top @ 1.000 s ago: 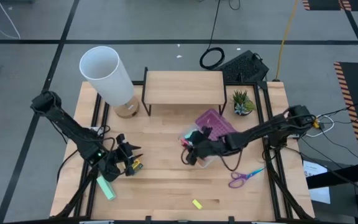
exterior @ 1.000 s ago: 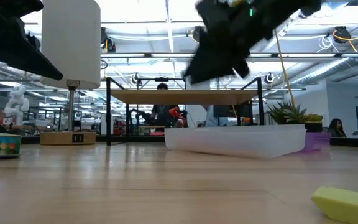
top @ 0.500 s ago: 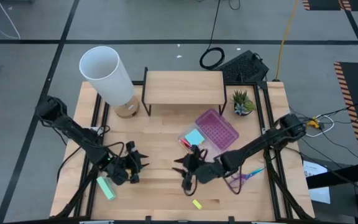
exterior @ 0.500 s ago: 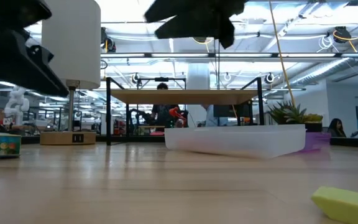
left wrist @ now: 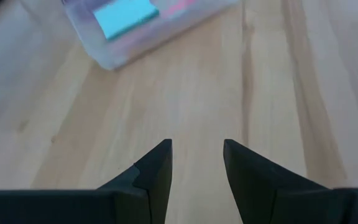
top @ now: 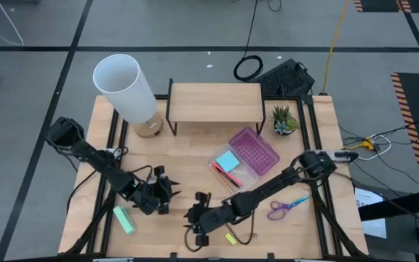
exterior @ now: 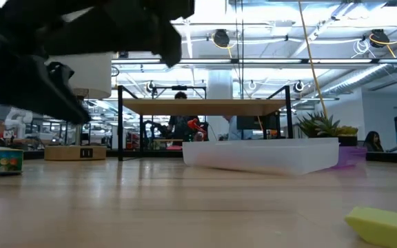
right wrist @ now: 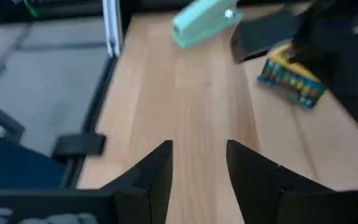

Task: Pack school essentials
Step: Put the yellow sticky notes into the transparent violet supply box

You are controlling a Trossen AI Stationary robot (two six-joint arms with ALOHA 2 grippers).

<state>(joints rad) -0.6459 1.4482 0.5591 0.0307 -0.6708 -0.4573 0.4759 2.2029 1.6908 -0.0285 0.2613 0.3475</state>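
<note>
Right end effector (top: 195,231) has swung from the clear plastic box (top: 233,169) to the frame's lower centre; fingers apart, holding nothing. Left end effector (top: 163,198) sits just left of it, also parted and empty. Likely target is the small yellow block (top: 230,238), lying flat on the worktop (top: 195,164) lower centre, right of the right end effector, long axis upper-left to lower-right. Come down straddling its short sides, close gently.
</note>
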